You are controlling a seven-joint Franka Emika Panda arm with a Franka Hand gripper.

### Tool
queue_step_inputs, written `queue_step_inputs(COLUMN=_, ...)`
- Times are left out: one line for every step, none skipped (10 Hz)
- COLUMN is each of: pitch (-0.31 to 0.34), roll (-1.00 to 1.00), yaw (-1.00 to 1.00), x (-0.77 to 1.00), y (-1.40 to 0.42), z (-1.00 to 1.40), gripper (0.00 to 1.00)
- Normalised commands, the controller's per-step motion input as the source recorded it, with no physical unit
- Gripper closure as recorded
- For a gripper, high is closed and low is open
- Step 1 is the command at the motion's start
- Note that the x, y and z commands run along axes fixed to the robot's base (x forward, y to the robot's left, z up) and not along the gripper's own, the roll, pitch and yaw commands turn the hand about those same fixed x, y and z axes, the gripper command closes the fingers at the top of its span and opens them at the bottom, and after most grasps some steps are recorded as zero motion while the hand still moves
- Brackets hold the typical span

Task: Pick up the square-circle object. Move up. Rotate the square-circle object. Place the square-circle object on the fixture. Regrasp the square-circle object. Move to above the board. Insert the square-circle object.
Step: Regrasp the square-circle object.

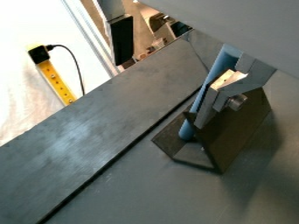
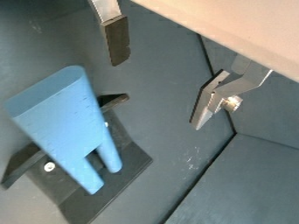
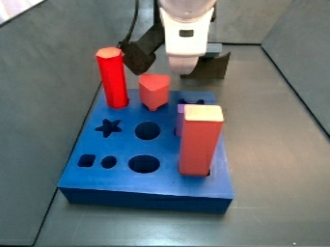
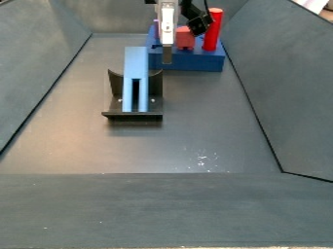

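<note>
The fixture (image 4: 131,95) is taken as landmark. Open floor is seen in front of it and to both sides. Its top is occupied by the leaning square-circle object (image 4: 138,75). Behind it, passage is narrowed by the board (image 4: 193,55), its red pegs (image 3: 114,78), and the gripper (image 4: 166,39) above, fingers apart.

Robotics lab test cell: dark walled enclosure (image 4: 53,78), peg-insertion board (image 3: 149,164), mounted fixture (image 4: 132,102), gripper (image 4: 166,34) overhead.
</note>
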Motion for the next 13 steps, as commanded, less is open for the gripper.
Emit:
queue_step_inputs(pitch=0.042, roll=0.08, yaw=-0.04, x=1.0, y=-0.02, z=-0.07, gripper=0.0)
queue_step_inputs(pitch=0.062, roll=0.08, yaw=-0.03, x=1.0, y=-0.02, z=-0.08, gripper=0.0)
queue_step_inputs(pitch=0.076, roll=0.08, yaw=-0.01, x=1.0, y=-0.02, z=-0.08, gripper=0.0)
queue_step_inputs(pitch=0.089, roll=0.09, yaw=0.01, x=1.0, y=-0.01, z=-0.07, gripper=0.0)
queue_step_inputs(pitch=0.096, roll=0.1, yaw=0.02, x=0.96, y=-0.01, z=-0.07, gripper=0.0)
queue_step_inputs(pitch=0.103, roll=0.1, yaw=0.04, x=0.92, y=-0.01, z=-0.06, gripper=0.0)
queue_step_inputs(pitch=0.105, roll=0.11, yaw=0.06, x=0.88, y=-0.01, z=-0.06, gripper=0.0)
queue_step_inputs(pitch=0.104, roll=0.12, yaw=0.07, x=0.84, y=-0.02, z=-0.05, gripper=0.0)
queue_step_inputs(pitch=0.105, roll=0.13, yaw=0.08, x=0.79, y=-0.02, z=-0.05, gripper=0.0)
queue_step_inputs(pitch=0.105, roll=0.13, yaw=0.08, x=0.76, y=-0.02, z=-0.05, gripper=0.0)
queue_step_inputs(pitch=0.103, roll=0.14, yaw=0.09, x=0.73, y=-0.03, z=-0.05, gripper=0.0)
queue_step_inputs(pitch=0.099, roll=0.14, yaw=0.09, x=0.71, y=-0.03, z=-0.05, gripper=0.0)
queue_step_inputs(pitch=0.092, roll=0.13, yaw=0.09, x=0.69, y=-0.03, z=-0.05, gripper=0.0)
